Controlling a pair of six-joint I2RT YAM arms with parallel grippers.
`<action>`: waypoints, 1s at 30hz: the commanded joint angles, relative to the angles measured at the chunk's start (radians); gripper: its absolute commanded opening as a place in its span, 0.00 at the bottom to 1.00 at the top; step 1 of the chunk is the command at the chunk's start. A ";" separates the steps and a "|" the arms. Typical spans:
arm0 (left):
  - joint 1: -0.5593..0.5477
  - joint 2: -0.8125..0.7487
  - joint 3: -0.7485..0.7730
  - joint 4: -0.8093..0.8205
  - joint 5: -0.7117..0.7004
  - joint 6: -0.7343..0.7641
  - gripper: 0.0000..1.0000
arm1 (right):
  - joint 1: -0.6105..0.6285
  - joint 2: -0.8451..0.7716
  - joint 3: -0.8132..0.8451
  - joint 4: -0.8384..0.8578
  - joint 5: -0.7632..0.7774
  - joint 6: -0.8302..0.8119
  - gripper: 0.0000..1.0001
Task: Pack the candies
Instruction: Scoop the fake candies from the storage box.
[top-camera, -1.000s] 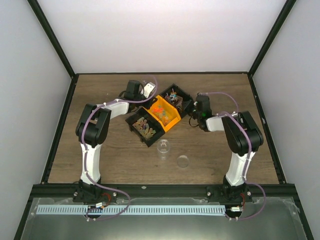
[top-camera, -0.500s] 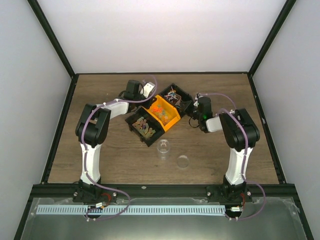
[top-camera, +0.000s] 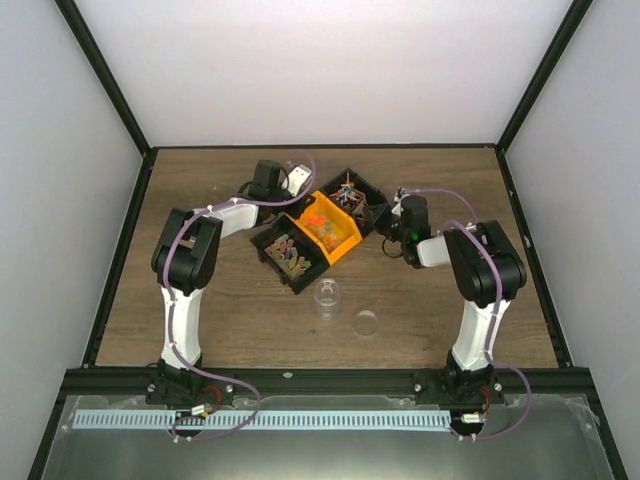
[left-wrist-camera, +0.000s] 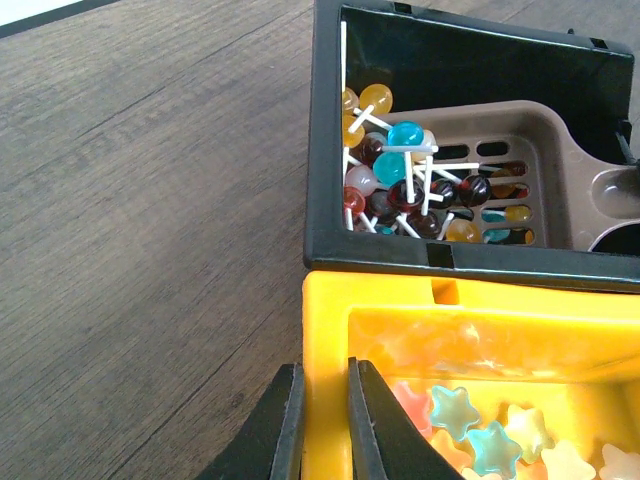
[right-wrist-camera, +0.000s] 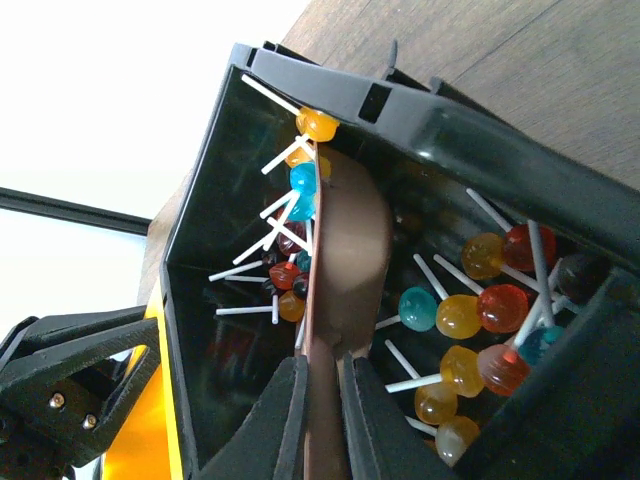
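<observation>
Nearest, a round clear plastic lid and a small clear plastic cup stand on the wooden table. Behind them, the left gripper pinches the orange plastic bin by its wall. Farthest out, the right gripper clamps a brown plastic scoop, down among the candies in the black plastic bin.

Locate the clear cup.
In the top view, the clear cup stands near the middle, just below the left black bin, with the round lid to its lower right.
</observation>
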 joint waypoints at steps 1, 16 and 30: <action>-0.024 0.026 -0.016 -0.040 -0.063 -0.022 0.04 | 0.040 -0.049 -0.041 -0.090 -0.202 -0.006 0.01; -0.023 0.030 -0.018 -0.025 -0.053 -0.047 0.04 | 0.036 -0.112 -0.101 -0.071 -0.226 0.007 0.01; -0.023 0.037 -0.022 -0.026 -0.052 -0.049 0.04 | 0.016 -0.165 -0.156 0.003 -0.243 0.055 0.01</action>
